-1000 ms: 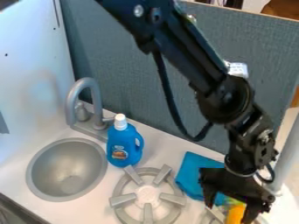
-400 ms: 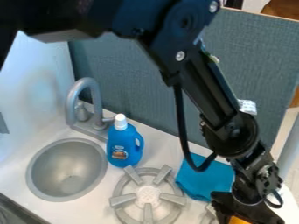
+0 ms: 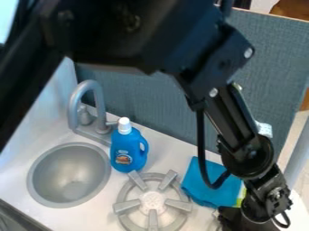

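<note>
My gripper (image 3: 246, 222) hangs at the bottom right corner of the camera view, its lower part cut off by the bottom edge. Just up and left of it lies a folded blue cloth (image 3: 208, 182) on the counter. A small yellow-green patch (image 3: 242, 195) shows between the cloth and the arm. Left of the cloth is a grey stove burner (image 3: 152, 203). The blue bottle (image 3: 128, 151) with a white cap stands upright between the burner and the sink. What the gripper has between its fingertips is hidden.
A round metal sink (image 3: 69, 175) is set into the white counter (image 3: 170, 159) at the left, with a grey faucet (image 3: 91, 100) behind it. A grey-blue panel (image 3: 145, 101) rises along the back. A pale grey pole (image 3: 296, 155) stands at the right edge.
The gripper has moved down and slightly right, partly out of the bottom edge. More of the blue cloth is uncovered, and the upper arm now covers the top left. The orange-yellow thing by the gripper is hidden.
</note>
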`<state>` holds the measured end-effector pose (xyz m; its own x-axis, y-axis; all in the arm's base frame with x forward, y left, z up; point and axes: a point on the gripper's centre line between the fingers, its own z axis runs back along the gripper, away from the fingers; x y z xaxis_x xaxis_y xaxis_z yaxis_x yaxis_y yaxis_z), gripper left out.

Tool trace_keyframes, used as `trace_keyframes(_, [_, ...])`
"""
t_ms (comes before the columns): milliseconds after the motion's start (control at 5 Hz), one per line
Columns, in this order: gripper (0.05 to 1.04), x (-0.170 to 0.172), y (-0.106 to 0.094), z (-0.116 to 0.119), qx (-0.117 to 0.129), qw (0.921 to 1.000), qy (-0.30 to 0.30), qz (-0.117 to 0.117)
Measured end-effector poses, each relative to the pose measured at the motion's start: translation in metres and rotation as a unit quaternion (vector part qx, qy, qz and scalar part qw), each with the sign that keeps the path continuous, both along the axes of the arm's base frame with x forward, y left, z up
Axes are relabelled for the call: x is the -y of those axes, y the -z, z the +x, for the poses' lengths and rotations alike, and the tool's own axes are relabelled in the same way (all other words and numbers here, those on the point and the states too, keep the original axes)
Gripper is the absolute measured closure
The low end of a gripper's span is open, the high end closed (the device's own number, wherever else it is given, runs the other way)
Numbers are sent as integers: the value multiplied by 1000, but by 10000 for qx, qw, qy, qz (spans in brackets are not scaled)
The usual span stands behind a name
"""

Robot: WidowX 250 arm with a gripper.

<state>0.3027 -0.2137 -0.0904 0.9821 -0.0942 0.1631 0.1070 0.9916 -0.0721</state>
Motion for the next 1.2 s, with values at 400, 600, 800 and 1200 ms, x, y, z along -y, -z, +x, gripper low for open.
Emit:
trace_keyframes(400, [500,-9,-3,-13,-213,9997,-47,73])
trace_keyframes(600, [551,-23,-46,-5,181,9981,-550,-232])
trace_keyframes(800, [556,-64,-80,20,641,9795,-1841,-507])
trace_keyframes(1200, [556,-162,-96,84,682,8898,-4324,-1287])
